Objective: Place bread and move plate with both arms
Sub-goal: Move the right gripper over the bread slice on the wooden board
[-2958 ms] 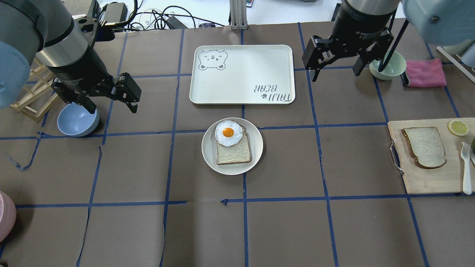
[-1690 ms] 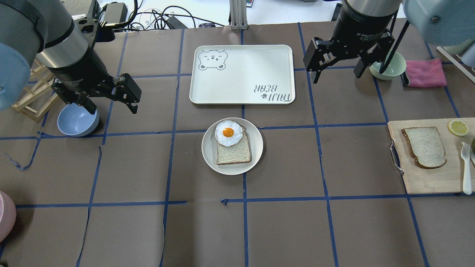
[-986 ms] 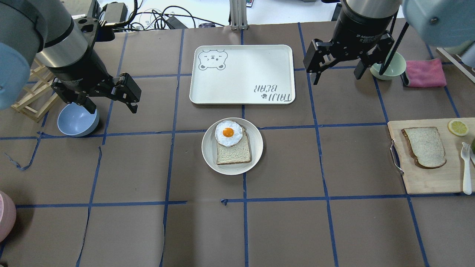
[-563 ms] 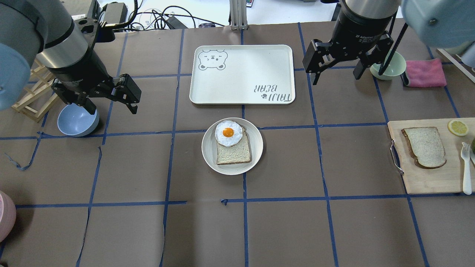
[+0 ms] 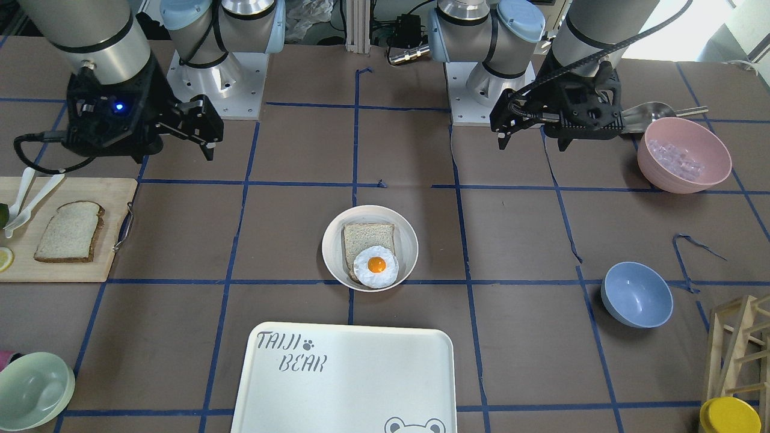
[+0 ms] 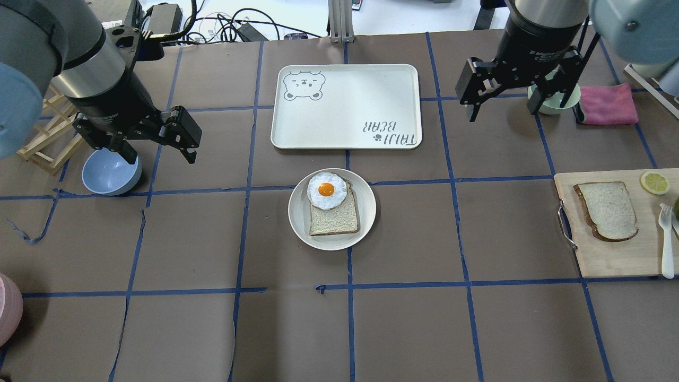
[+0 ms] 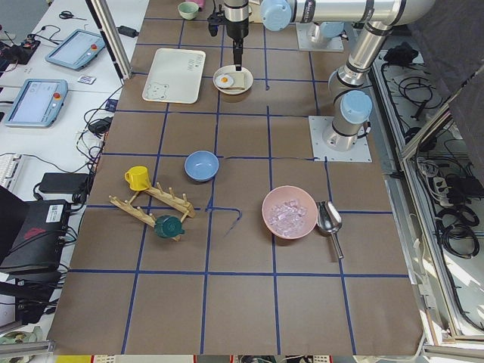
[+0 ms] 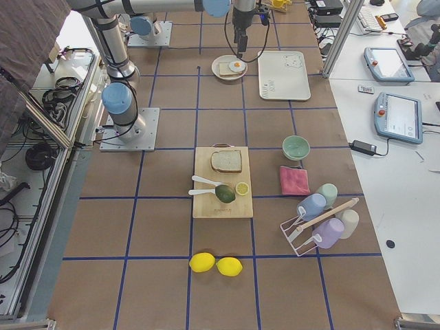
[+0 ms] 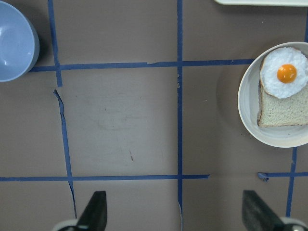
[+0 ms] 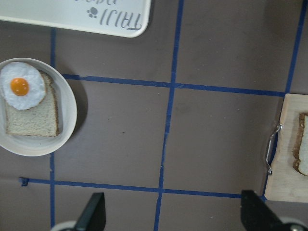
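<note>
The bread (image 6: pixel 607 210), a dark-crusted slice, lies on a wooden cutting board (image 6: pixel 610 257) at the right; it also shows in the front view (image 5: pixel 67 231). The plate (image 6: pixel 299 212) sits mid-table and holds a squarer pale slice (image 6: pixel 334 218) with a fried egg (image 6: pixel 326 191) on it. My right gripper (image 6: pixel 502 111) is open and empty, high above the table between the plate and the cutting board. My left gripper (image 6: pixel 160 154) is open and empty, hovering next to the blue bowl, left of the plate.
The white TAIJI BEAR tray (image 6: pixel 345 90) lies behind the plate. A blue bowl (image 6: pixel 109 172) and a wooden rack (image 6: pixel 45 138) are at the left. A green bowl (image 6: pixel 554 101) and a pink cloth (image 6: pixel 607 104) are at the back right. A lemon slice (image 6: pixel 654 182) and a fork (image 6: pixel 666 244) share the board.
My right gripper has shifted to the right, toward the green bowl and the cutting board side, still open. The left arm, plate and bread have not moved.
</note>
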Robot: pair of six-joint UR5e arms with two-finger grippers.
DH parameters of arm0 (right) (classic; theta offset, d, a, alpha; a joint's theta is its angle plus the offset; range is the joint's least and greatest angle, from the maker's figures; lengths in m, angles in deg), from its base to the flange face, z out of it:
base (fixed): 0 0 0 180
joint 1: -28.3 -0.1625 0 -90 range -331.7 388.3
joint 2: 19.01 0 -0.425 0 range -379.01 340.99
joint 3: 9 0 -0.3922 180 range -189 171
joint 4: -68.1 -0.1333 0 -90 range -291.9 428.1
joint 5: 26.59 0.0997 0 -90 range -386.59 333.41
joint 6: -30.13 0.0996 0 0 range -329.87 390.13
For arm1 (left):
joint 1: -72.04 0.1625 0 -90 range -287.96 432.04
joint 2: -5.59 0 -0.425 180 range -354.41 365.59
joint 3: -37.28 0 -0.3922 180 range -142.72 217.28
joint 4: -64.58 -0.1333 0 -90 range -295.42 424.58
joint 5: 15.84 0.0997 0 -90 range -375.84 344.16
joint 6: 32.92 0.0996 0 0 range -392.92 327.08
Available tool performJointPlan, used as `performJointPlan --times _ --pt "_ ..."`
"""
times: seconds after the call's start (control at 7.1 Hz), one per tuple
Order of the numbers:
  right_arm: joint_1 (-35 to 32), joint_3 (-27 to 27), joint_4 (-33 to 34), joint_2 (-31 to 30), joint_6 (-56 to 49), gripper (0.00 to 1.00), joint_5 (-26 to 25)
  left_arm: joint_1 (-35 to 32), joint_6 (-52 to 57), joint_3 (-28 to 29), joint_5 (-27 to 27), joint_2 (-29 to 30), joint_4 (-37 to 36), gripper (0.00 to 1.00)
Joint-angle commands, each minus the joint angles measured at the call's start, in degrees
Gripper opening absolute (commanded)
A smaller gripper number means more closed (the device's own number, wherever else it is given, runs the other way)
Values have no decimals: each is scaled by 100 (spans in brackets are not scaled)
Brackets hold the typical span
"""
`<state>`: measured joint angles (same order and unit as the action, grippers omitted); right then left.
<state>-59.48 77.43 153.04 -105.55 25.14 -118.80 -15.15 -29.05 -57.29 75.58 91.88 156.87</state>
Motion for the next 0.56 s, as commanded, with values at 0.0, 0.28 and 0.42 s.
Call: performJointPlan --times 0.0,0.28,0.42 --pt "847 845 511 76 -370 100 -1038 0 0 0 -1 -8 -1 100" --pt "1417 1663 2014 409 -755 100 -1239 0 0 0 -10 -8 -1 100" --pt "1761 2058 2740 558 -1158 100 -1273 0 0 0 -10 -8 -1 100"
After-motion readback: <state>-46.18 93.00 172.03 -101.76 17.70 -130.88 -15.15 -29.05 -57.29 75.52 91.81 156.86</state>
